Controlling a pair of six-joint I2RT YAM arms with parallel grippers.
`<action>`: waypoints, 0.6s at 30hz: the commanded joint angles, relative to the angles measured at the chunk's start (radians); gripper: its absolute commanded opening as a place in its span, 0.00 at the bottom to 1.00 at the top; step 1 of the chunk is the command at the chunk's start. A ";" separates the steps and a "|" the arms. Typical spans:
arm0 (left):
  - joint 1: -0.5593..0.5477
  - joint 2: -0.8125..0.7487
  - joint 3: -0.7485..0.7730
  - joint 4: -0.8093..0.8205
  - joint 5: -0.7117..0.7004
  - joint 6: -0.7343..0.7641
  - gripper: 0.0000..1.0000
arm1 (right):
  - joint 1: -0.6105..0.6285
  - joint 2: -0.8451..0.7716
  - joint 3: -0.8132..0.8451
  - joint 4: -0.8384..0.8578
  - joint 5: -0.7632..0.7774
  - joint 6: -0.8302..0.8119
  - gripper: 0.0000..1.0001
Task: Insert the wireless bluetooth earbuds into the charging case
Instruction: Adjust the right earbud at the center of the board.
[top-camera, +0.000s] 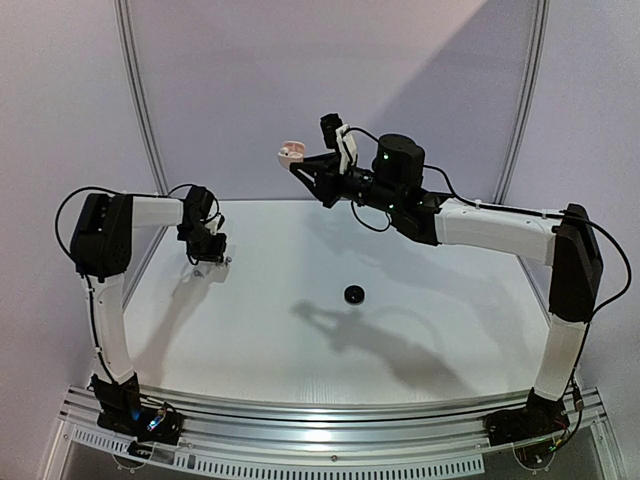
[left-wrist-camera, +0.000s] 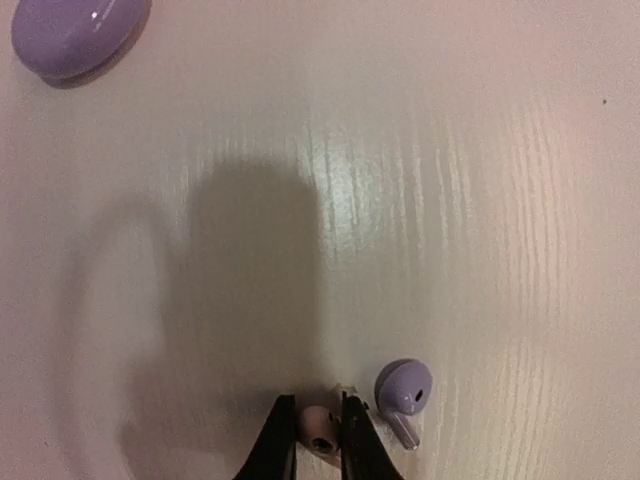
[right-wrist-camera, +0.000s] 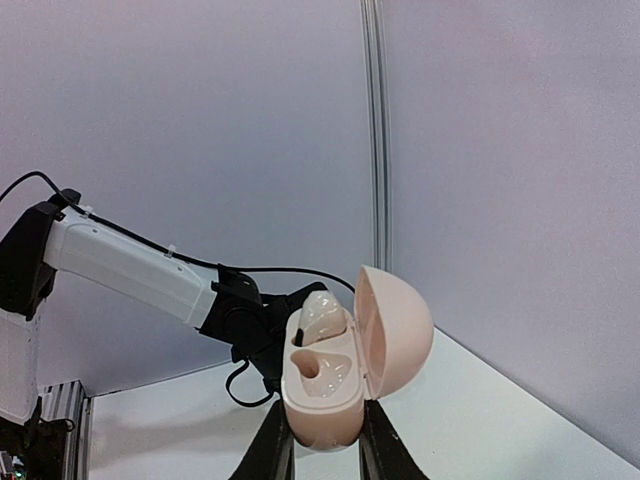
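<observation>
Down at the table (top-camera: 430, 300) on the left side, the left gripper (left-wrist-camera: 317, 410) has its fingers pinched shut on a pale pink earbud (left-wrist-camera: 318, 436), a tiny rounded bean with a small dark opening on the face turned to the wrist camera. Whether the bud rests on the surface or is just clear of it, I cannot tell. Just beside it on the right lies a lavender earbud (left-wrist-camera: 403, 392), round-headed with a short stem, apart from the fingers. A closed lavender case (left-wrist-camera: 75, 35) sits well away at the far corner of that view. Up in the air over the far side of the table, the right gripper (right-wrist-camera: 323, 425) clamps the pale pink charging case (right-wrist-camera: 335, 405) from both sides. The case stands upright, its domed lid (right-wrist-camera: 397, 330) swung open to the right. One matching earbud (right-wrist-camera: 322, 318) is seated in the upper socket, and the lower socket (right-wrist-camera: 310, 366) shows as a bare hollow. A small black puck (top-camera: 353, 293) lies alone near the table's middle.
</observation>
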 joint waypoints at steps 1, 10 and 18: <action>-0.004 -0.019 -0.036 -0.049 0.001 0.011 0.05 | -0.004 0.001 0.017 0.002 -0.008 -0.001 0.00; -0.011 -0.116 -0.067 -0.040 -0.011 0.035 0.00 | -0.003 0.001 0.016 0.005 -0.010 0.000 0.00; -0.143 -0.334 -0.240 -0.022 0.015 0.082 0.00 | -0.002 -0.015 -0.009 0.023 -0.008 -0.002 0.00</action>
